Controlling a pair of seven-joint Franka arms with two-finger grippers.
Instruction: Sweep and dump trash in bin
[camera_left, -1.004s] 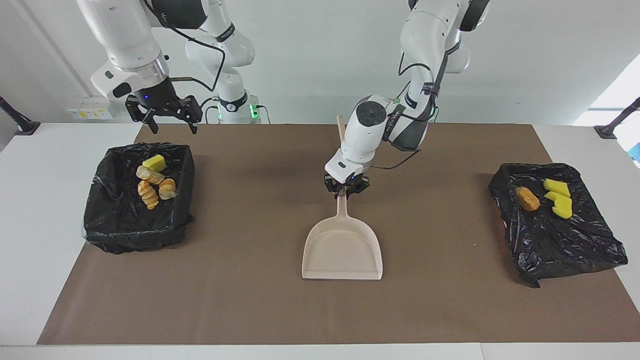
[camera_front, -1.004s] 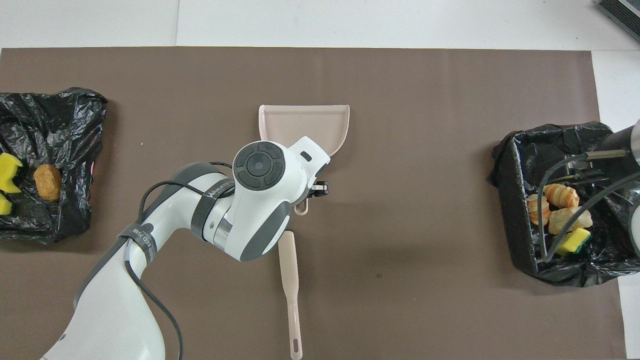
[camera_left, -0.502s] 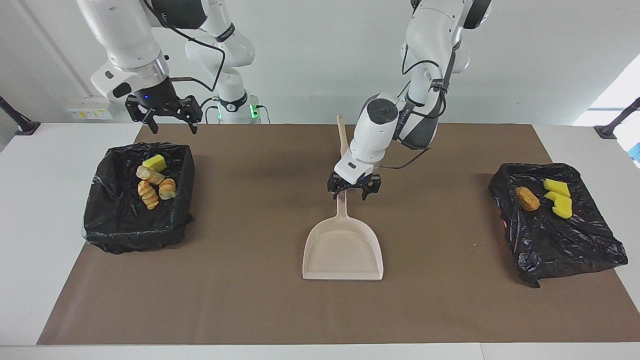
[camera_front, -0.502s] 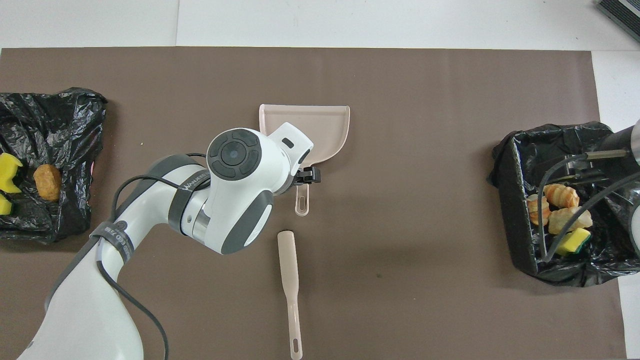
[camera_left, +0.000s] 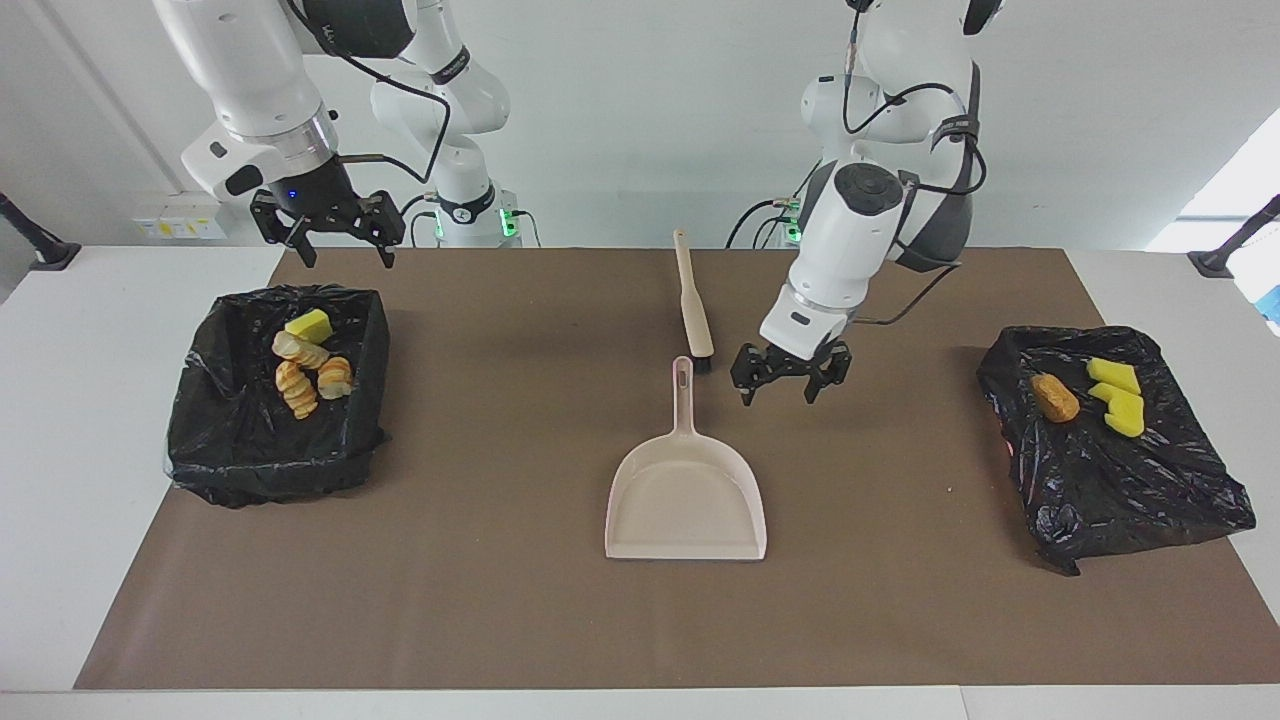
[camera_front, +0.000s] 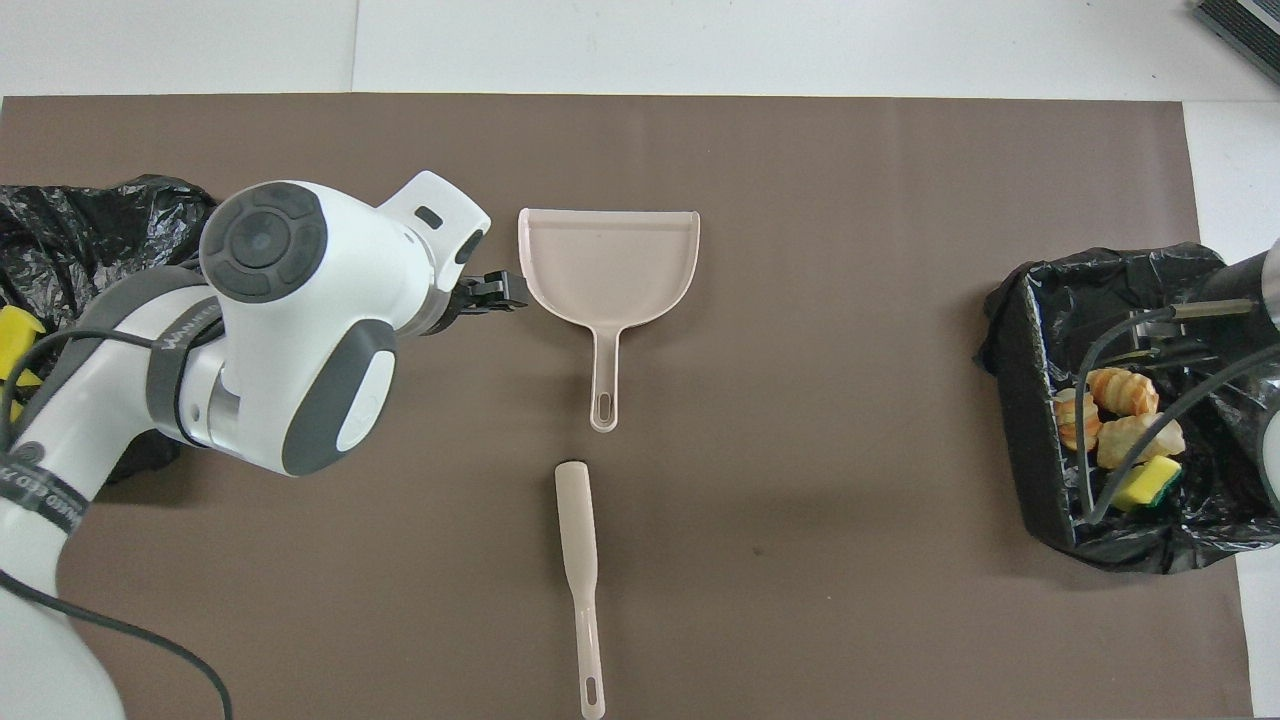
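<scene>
Yellow and tan trash (camera_left: 303, 362) lies binned below the open right gripper (camera_left: 328, 240).

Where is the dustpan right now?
The dustpan lies flat mid-table on the brown mat, handle pointing toward the robots, with the brush just nearer to them. Neither gripper holds it.

The trash is in two groups. Four scraps (camera_left: 305, 364) lie in the black-lined bin (camera_left: 205, 400) at the right arm's end of the table – one yellow foam wedge and three orange-striped bread-like lumps, close together. The other three scraps (camera_left: 1095, 393) lie on the crumpled black bag (camera_left: 1130, 480) at the left arm's end – one tan lump beside two yellow wedges. The beige dustpan (camera_left: 686, 495) lies flat at mid-table, the brush (camera_left: 693, 305) nearer to the robots
</scene>
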